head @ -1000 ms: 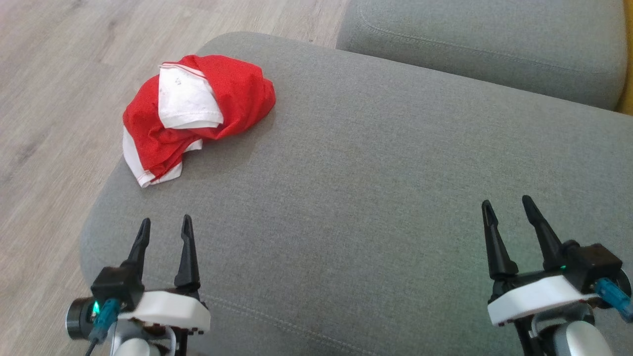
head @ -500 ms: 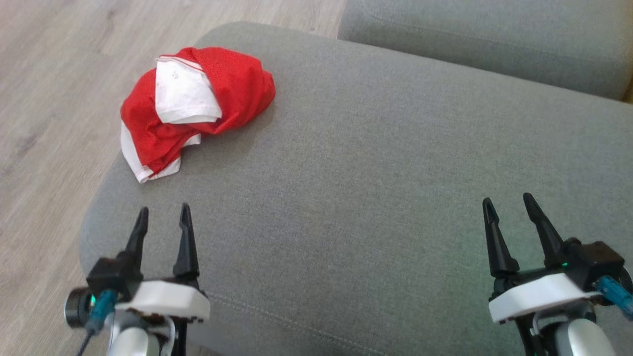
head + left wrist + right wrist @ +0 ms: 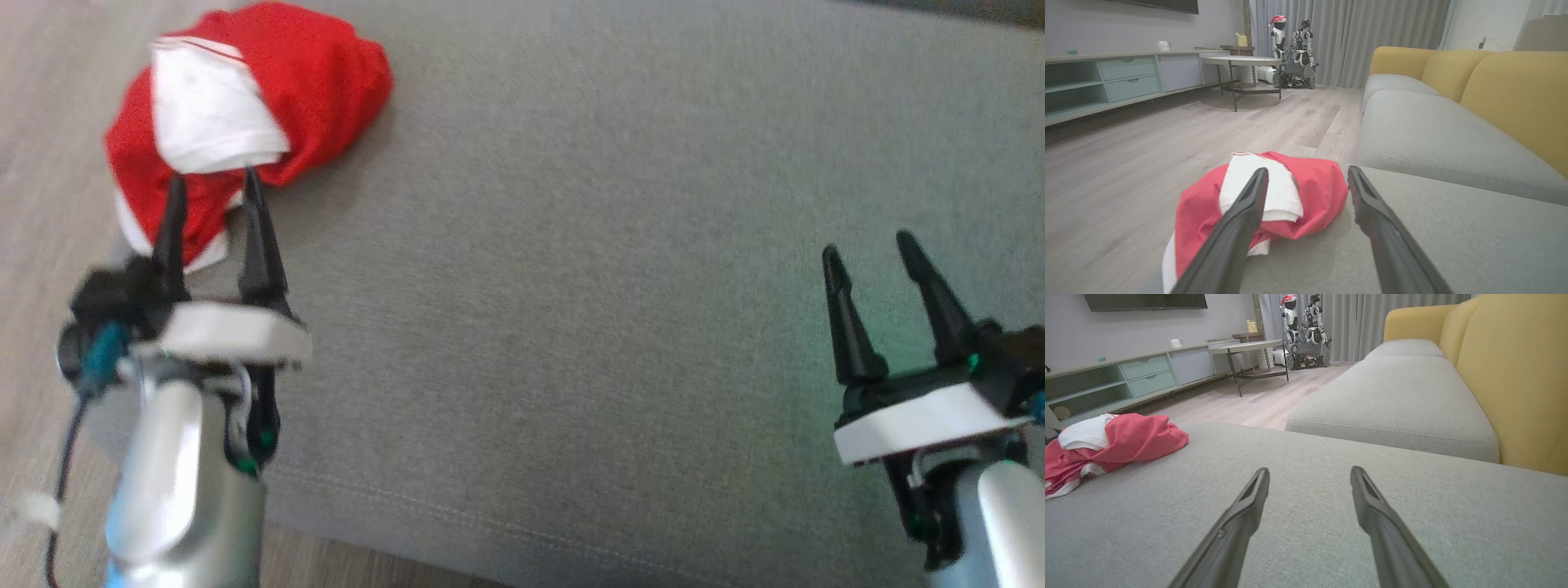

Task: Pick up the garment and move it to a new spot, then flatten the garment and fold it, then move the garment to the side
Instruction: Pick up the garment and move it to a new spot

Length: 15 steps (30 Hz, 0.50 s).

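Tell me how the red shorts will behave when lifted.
Probably floppy: the shorts lie crumpled in soft folds, so they should sag. Likely light: thin fabric. Near the cushion edge, a push might slide them off.

A wide stretch of grey seat cushion [image 3: 571, 245] lies open between the left gripper [image 3: 212, 175] and the right gripper [image 3: 865, 243], both with fingers spread. The crumpled red garment [image 3: 326, 90] heaps at the cushion's left edge, just ahead of the left gripper. A yellow backrest [image 3: 1515, 375] walls the right side, and the wood floor [image 3: 1126, 163] falls away on the left.
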Available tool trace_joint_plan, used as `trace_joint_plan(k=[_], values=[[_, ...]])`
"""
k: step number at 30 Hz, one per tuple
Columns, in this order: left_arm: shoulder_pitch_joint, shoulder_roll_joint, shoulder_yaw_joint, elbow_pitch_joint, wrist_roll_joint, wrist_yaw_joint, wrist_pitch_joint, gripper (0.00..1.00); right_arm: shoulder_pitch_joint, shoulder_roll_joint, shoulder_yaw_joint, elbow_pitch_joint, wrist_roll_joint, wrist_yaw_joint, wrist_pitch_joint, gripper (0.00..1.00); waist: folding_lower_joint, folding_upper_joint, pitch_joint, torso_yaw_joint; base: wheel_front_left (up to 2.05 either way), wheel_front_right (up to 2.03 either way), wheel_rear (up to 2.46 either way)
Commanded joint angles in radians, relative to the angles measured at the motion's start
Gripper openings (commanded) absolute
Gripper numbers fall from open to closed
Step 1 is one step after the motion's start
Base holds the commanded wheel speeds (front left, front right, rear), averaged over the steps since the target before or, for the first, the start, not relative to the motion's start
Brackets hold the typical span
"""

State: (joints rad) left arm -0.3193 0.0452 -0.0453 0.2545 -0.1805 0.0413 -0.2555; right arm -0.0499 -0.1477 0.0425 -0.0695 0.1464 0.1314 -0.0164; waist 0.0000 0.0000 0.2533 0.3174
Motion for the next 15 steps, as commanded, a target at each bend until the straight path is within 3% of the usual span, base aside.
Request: trace_joint_plan(k=[1, 9, 15], values=[[-0.053, 0.019, 0.04, -0.02, -0.007, -0.006, -0.006, 1.0, -0.029, -0.018, 0.019, -0.04, -0.006, -0.001, 0.004, 1.0, 0.0, 0.0, 0.069, -0.047, 0.0, 0.0, 0.0], [-0.277, 0.065, 0.118, 0.145, -0.027, -0.055, -0.006, 1.0, -0.091, -0.057, 0.013, -0.083, 0.002, -0.001, 0.017, 1.0, 0.0, 0.0, 0.225, -0.116, 0.0, 0.0, 0.0], [-0.423, 0.126, 0.155, 0.35, -0.017, -0.078, -0.006, 1.0, -0.136, -0.071, 0.027, -0.091, 0.009, -0.001, 0.012, 1.0, 0.0, 0.0, 0.304, -0.148, 0.0, 0.0, 0.0]])
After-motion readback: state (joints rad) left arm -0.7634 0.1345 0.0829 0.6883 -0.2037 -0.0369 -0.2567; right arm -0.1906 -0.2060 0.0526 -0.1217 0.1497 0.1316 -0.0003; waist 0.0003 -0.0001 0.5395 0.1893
